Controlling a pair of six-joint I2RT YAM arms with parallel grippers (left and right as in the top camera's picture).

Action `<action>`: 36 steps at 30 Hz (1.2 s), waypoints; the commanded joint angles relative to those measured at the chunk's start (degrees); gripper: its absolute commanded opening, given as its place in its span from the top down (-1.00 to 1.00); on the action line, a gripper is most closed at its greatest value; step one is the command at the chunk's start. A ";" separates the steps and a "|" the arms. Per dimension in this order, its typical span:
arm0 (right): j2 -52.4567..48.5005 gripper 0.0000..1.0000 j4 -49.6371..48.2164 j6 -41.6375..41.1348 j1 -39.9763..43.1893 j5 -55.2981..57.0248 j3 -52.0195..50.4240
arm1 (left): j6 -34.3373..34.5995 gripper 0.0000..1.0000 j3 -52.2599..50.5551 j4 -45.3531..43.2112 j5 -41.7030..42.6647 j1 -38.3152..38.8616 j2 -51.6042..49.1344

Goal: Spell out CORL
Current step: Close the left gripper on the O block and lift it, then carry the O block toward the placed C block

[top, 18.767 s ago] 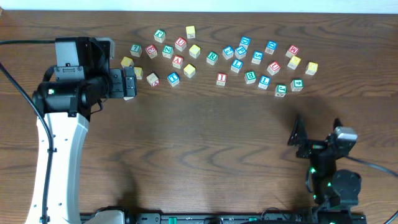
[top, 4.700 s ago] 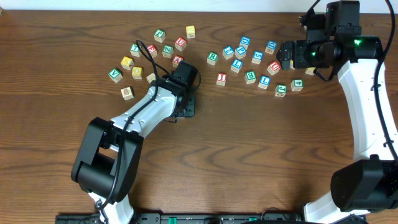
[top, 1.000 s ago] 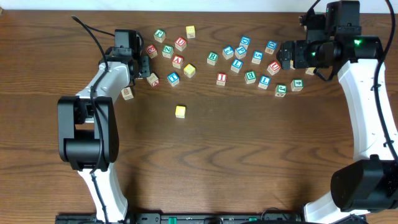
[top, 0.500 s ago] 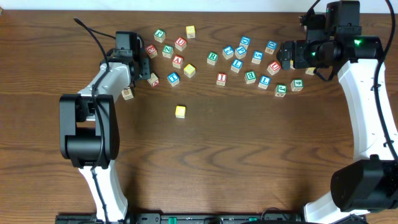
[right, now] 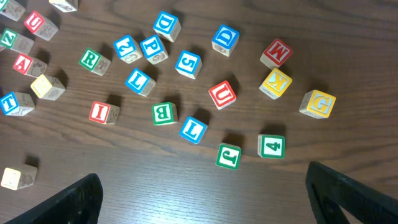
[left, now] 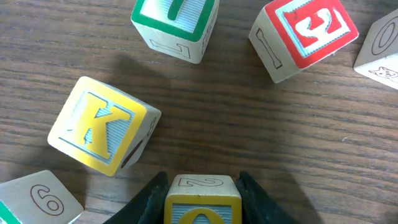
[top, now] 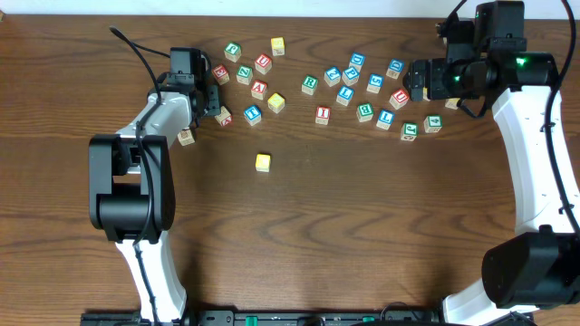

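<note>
The dark wooden bench point(top: 344, 235) fills the whole scene. Two white-and-black arms reach across it: the left arm point(top: 154, 122) stretches to about 10 o'clock on the bench, the right arm point(top: 526, 145) to about 2 o'clock.

The left fingers point(top: 207, 93) are down among the cubes at the 9 o'clock end of the scatter. Seen from the wrist camera, they sit tight against both sides of a yellow O cube point(left: 203, 202) with no gap showing, so they grip it. The right fingers point(top: 416, 80) hang spread wide apart above the 3 o'clock end, with nothing between them.

The scatter of alphabet cubes point(top: 332, 76) runs along the 12 o'clock side of the bench. In it lie a green R cube point(right: 92, 60) and, near its 4 o'clock, a blue L cube point(right: 138, 81). A second blue L point(right: 193, 129) lies further toward 4 o'clock.

One lone yellow cube point(top: 263, 162) stands apart from the rest, just at 9 o'clock of the bench's middle. Its letter is too small to read. At 10 o'clock of the gripped cube sits a tilted yellow K cube point(left: 99, 134).
</note>
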State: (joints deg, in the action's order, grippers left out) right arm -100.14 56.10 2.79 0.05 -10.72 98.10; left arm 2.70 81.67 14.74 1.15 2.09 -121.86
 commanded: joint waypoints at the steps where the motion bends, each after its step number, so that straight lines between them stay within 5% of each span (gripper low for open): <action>1: 0.24 -0.99 0.11 0.70 -0.90 -0.37 1.20 | -0.52 0.34 -0.44 0.66 -0.33 -0.02 3.41; 18: 0.24 -0.99 0.11 0.70 -0.87 -0.37 1.20 | -0.20 0.41 -0.44 15.30 -0.31 8.13 19.50; 28: 0.24 -0.98 0.11 0.70 -0.87 -0.37 1.20 | 11.63 0.41 -0.48 27.21 -0.26 19.69 19.10; 36: 0.24 -0.98 0.11 0.70 -0.85 -0.37 1.20 | 12.72 0.40 -1.01 28.26 -0.28 27.02 17.09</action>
State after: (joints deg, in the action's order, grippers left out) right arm -100.14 56.10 2.79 0.05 -10.72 98.10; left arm 13.72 81.34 42.39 1.17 27.44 -103.09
